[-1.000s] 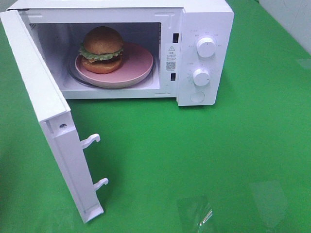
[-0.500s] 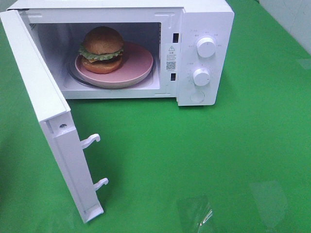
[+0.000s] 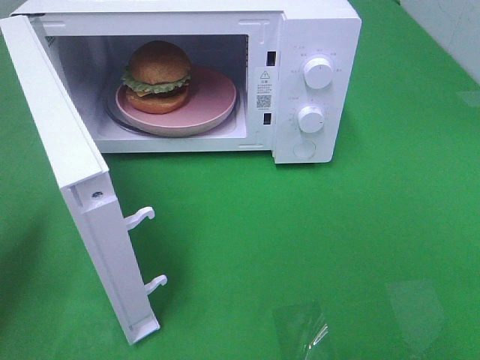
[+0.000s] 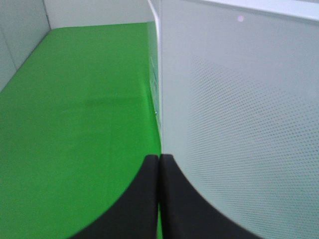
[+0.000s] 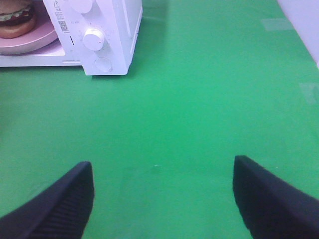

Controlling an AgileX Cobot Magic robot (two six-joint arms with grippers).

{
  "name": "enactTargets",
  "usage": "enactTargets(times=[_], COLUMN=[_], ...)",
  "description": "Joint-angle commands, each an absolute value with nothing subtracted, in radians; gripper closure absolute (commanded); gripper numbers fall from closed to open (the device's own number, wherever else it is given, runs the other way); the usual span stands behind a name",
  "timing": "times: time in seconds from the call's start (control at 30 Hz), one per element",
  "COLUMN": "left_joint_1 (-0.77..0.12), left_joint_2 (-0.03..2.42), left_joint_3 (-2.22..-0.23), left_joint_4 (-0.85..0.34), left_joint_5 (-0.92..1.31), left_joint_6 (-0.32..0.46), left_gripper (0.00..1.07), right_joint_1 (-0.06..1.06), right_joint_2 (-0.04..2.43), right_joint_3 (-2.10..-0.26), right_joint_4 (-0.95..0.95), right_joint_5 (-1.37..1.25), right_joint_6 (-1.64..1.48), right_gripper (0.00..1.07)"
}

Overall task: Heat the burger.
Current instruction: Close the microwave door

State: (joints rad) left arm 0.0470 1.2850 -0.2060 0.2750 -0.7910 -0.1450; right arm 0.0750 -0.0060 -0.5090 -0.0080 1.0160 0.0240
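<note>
Burger (image 3: pixel 157 77) sits in microwave (image 3: pixel 315 30); door (image 3: pixel 67 165) open toward 8 o'clock. Left end effector (image 4: pixel 159 164), pinched closed and empty, just beside door, presumably to push it; right end effector (image 5: pixel 163 172) wide, empty.

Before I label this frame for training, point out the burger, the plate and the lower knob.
burger (image 3: pixel 157 62): exterior high view, on the top bun.
plate (image 3: pixel 214 97): exterior high view, on the bare pink part right of the burger.
lower knob (image 3: pixel 310 119): exterior high view, on the knob's round face.
</note>
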Motion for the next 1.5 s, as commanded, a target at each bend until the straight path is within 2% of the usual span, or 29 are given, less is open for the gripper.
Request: enactTargets(times=[0.03, 0.13, 0.33, 0.53, 0.67, 1.03, 1.13, 1.27, 1.37, 1.5], left_joint_1=[0.05, 0.05, 0.038, -0.038, -0.098, -0.216, -0.223, -0.294, -0.304, -0.363], left_joint_2=[1.341, 1.383, 1.438, 1.46, 1.494, 1.621, 1.628, 1.671, 1.681, 1.737], left_joint_3=[-0.207, -0.207, -0.232, -0.251, -0.268, -0.368, -0.376, -0.441, -0.451, -0.523], left_joint_4=[0.391, 0.434, 0.49, 0.483, 0.367, 0.339, 0.335, 0.287, 0.278, 0.227], left_joint_5=[-0.886, -0.939, -0.969, -0.966, -0.969, -0.973, -0.972, -0.964, -0.964, -0.962], left_joint_6=[-0.247, -0.283, -0.307, -0.278, -0.255, -0.249, -0.249, -0.227, -0.225, -0.223], left_gripper=[1.07, 1.07, 1.07, 1.07, 1.07, 1.07, 1.07, 1.07, 1.07, 1.07], right_joint_1=[0.072, 0.072, 0.072, 0.072, 0.072, 0.072, 0.072, 0.072, 0.072, 0.072], right_joint_2=[-0.028, -0.028, -0.028, -0.028, -0.028, -0.028, -0.028, -0.028, -0.028, -0.028], right_joint_3=[-0.507, -0.507, -0.507, -0.507, -0.507, -0.507, -0.507, -0.507, -0.507, -0.507], right_joint_4=[-0.008, -0.008, -0.008, -0.008, -0.008, -0.008, -0.008, -0.008, -0.008, -0.008], right_joint_5=[1.002, 1.002, 1.002, 1.002, 1.002, 1.002, 1.002, 1.002, 1.002, 1.002], right_joint_6=[0.022, 0.022, 0.022, 0.022, 0.022, 0.022, 0.022, 0.022, 0.022, 0.022], right_gripper=[0.31, 0.31, 0.31, 0.31, 0.31, 0.31, 0.31, 0.31, 0.31, 0.31])
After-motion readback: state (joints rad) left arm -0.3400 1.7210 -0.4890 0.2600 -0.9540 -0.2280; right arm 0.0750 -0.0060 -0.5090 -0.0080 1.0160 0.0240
